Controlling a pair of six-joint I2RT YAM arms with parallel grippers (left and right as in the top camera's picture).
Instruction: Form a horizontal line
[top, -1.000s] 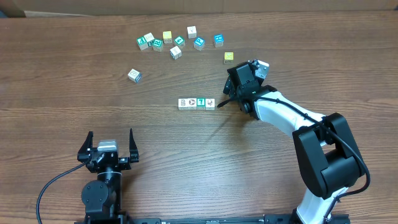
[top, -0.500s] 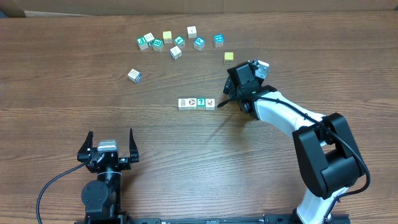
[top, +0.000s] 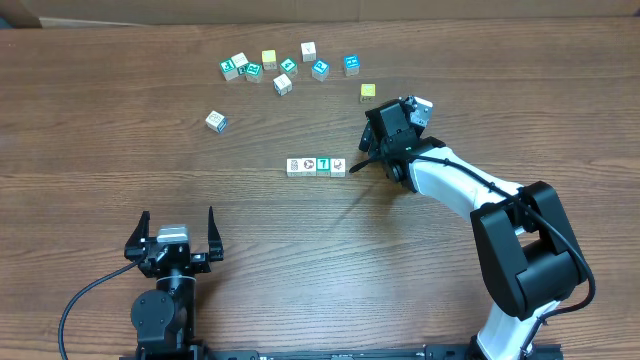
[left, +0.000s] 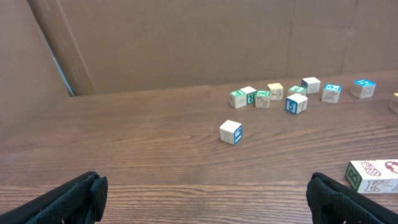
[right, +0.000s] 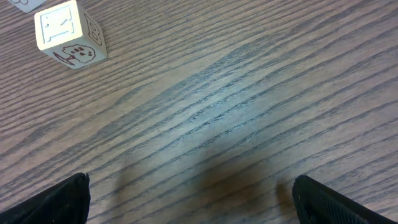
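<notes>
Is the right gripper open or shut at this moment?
Open. In the wrist view, the fingertips of the right gripper stand far apart, with only bare table between them; it holds nothing.

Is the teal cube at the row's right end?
No, the teal cube sits third from left in the row, with a white-faced cube to its right.

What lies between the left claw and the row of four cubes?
Nothing: the overhead view shows only bare wooden table between the left claw and the four-cube row. The lone loose cube sits farther back, off that stretch.
</notes>
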